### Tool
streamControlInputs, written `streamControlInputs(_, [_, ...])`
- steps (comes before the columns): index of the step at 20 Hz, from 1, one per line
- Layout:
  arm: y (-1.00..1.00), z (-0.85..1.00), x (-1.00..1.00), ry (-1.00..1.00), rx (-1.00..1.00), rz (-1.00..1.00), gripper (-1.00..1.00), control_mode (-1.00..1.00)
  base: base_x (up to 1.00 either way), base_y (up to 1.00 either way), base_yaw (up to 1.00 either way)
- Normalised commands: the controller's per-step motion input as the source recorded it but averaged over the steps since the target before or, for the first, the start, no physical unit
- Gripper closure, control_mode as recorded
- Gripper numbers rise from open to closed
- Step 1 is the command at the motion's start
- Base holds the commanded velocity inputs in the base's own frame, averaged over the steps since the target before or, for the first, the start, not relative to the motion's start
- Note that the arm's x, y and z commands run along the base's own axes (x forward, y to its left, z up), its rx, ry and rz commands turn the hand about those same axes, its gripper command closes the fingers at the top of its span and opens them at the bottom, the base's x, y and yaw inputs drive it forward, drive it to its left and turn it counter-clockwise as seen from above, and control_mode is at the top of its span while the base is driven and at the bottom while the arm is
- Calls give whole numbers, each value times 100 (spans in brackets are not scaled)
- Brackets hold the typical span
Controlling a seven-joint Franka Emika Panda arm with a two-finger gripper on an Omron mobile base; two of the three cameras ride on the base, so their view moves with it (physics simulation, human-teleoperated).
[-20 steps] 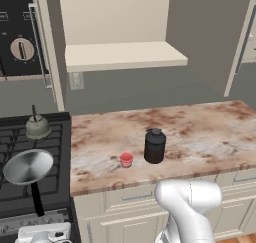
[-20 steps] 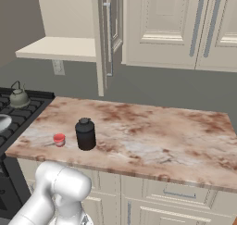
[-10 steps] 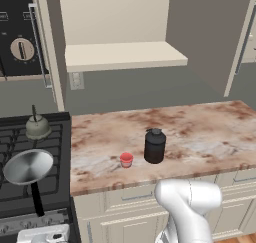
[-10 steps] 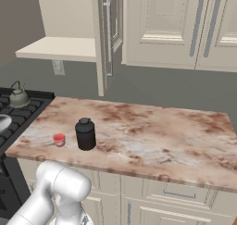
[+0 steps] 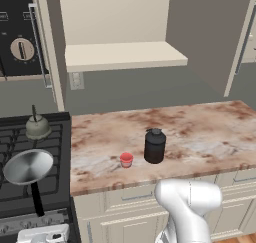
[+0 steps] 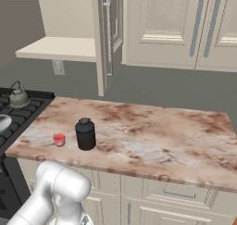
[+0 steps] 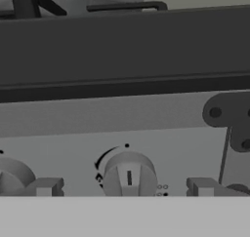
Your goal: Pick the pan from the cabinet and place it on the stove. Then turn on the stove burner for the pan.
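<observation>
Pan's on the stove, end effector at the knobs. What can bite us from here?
1. The open end effector frames one knob, but another knob sits just left; a small lateral slip could light a burner not under the pan.
2. The pan's handle points toward the stove front; a rising arm could bump it.
3. A kettle stands on a rear burner.
</observation>
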Motion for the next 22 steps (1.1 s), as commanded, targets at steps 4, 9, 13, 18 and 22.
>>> streamControlInputs(4, [0,-4,6,0,0,0,-100,-100,0,0,0])
streamControlInputs(9, [0,-8,7,0,-1,0,-100,-100,0,0,0])
streamControlInputs(13, [4,-8,5,0,0,0,-100,-100,0,0,0])
streamControlInputs(18, [9,-11,6,0,-1,0,100,-100,0,0,0])
streamControlInputs(22, [19,-9,19,0,0,0,100,-100,0,0,0])
